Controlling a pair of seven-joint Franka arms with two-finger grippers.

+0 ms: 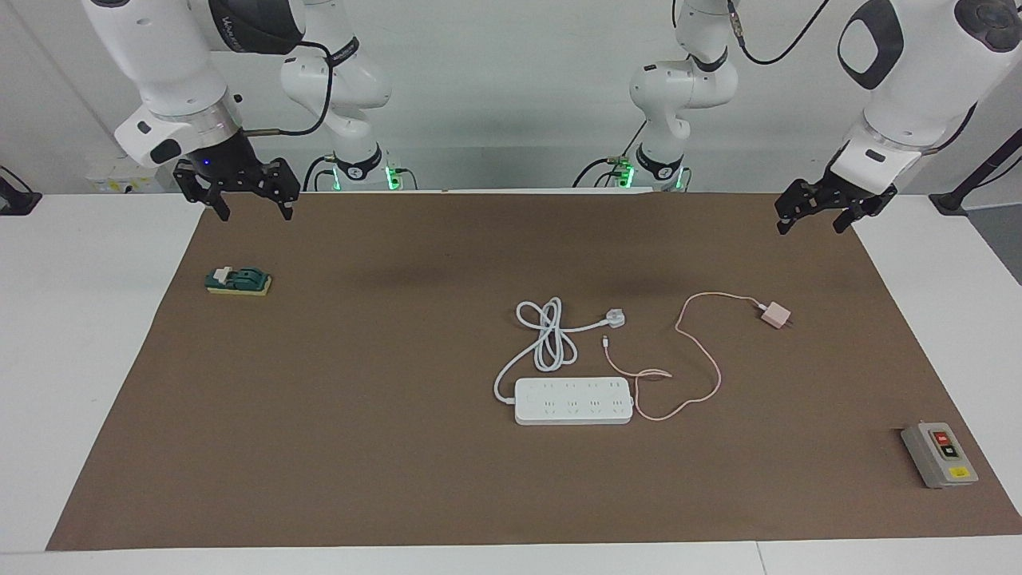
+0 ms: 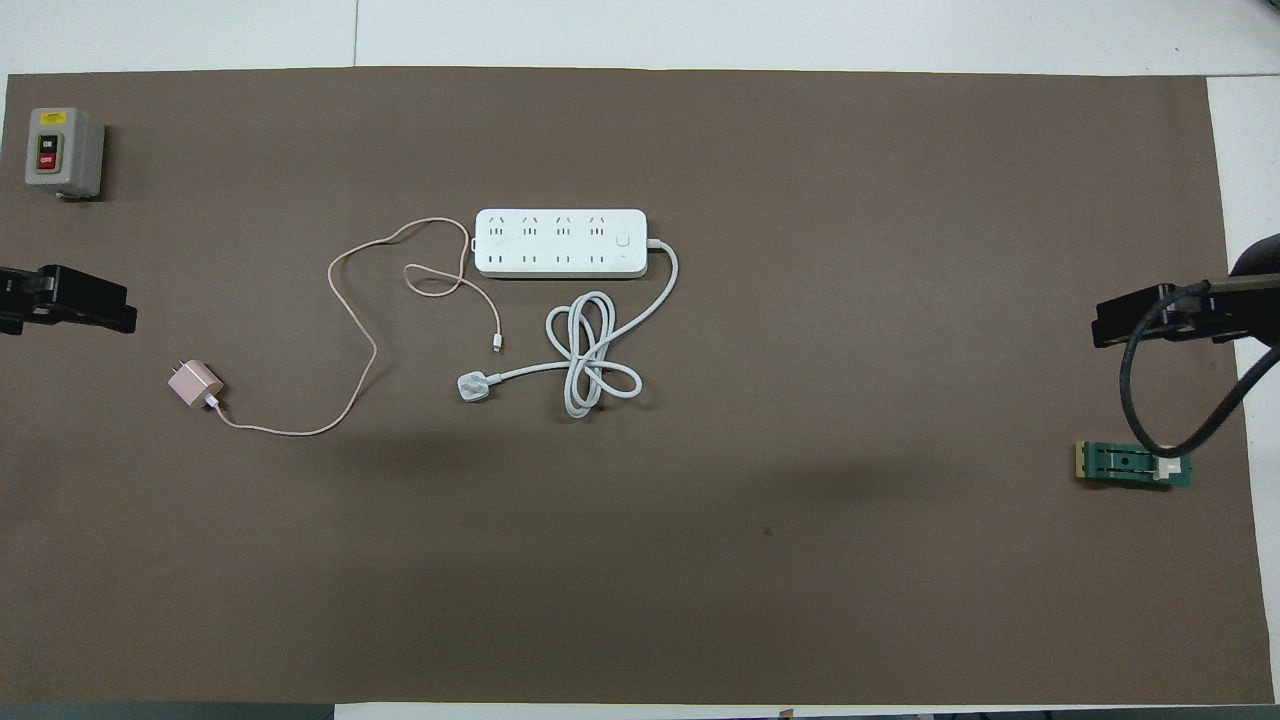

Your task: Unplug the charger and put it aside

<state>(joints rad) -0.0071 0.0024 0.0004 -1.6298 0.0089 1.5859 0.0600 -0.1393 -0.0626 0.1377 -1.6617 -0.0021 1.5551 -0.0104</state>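
Pink charger (image 1: 775, 315) lies unplugged on the mat, at 8 o'clock from the power strip (image 1: 573, 401), apparently set aside | left gripper (image 1: 822, 214) waits raised, fingers apart | right gripper (image 1: 251, 204) likewise, fingers spread.

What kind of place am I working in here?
Likely a robotics lab test bench: a brown mat covers a white table, with staged test items, a power strip, a charger and a switch box.
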